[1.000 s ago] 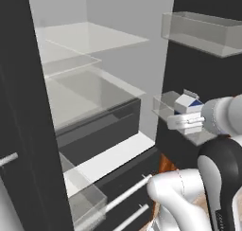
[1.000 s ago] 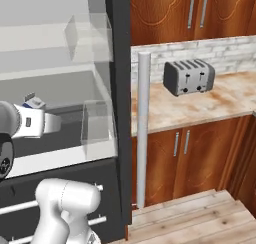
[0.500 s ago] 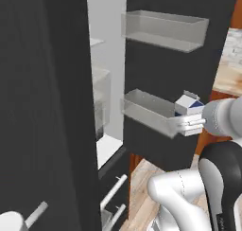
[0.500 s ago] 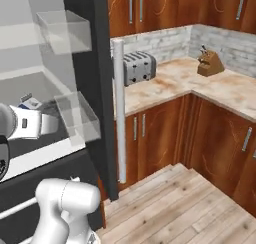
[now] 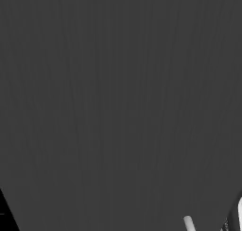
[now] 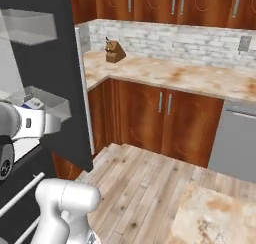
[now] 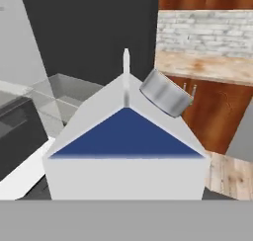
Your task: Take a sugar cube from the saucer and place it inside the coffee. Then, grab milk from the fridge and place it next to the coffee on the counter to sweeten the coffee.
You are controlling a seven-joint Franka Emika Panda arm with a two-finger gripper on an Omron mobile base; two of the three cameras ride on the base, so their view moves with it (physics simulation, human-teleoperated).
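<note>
The milk [image 7: 126, 151] is a white gable-top carton with a dark blue band, and it sits right in front of the hand camera. In the right base view the milk [image 6: 34, 104] peeks out above my white hand at the left edge. My gripper [image 6: 41, 111] is shut on it, fingertips hidden behind the carton. The fridge [image 6: 62, 83] stands just beside my hand, its dark door open, with a silver bar handle [image 6: 85, 88] and clear door bins [image 7: 69, 87]. The counter [image 6: 170, 73] runs along the back wall to the right.
A dark grey fridge panel [image 5: 118, 107] stands close in front of the left base camera. A knife block [image 6: 115, 50] stands in the counter's corner. A grey dishwasher front [image 6: 235, 138] is at the right. Wooden floor [image 6: 150, 188] lies open ahead.
The whole picture has swung right: the base has turned away from the fridge interior towards the kitchen corner. The milk has stayed in my gripper throughout.
</note>
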